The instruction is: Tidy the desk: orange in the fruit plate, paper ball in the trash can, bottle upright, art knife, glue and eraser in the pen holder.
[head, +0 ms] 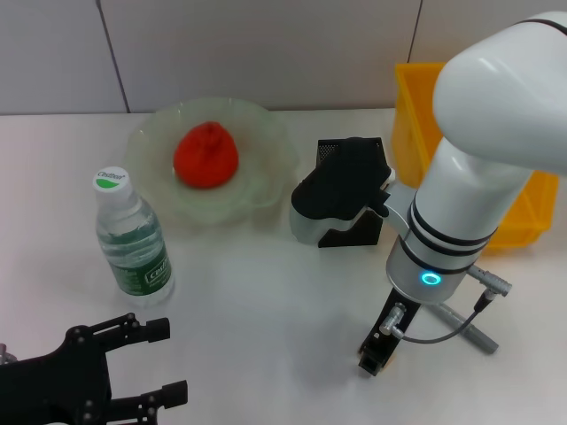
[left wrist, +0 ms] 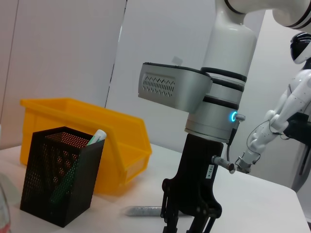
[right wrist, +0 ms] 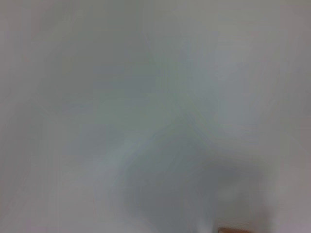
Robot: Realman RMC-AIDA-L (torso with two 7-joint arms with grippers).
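Note:
The orange lies in the pale green fruit plate at the back. The bottle stands upright at the left. The black mesh pen holder is partly hidden behind my right wrist; in the left wrist view a green-and-white stick pokes out of it. My right gripper points straight down at the table in front of the pen holder. A grey pen-like tool lies beside it, and also shows in the left wrist view. My left gripper is open and empty at the near left. The eraser is partly in view between my right gripper's fingers; the paper ball is out of view.
The yellow trash can stands at the back right, behind the pen holder, and shows in the left wrist view. The right wrist view shows only blurred white tabletop with a small brownish sliver at its edge.

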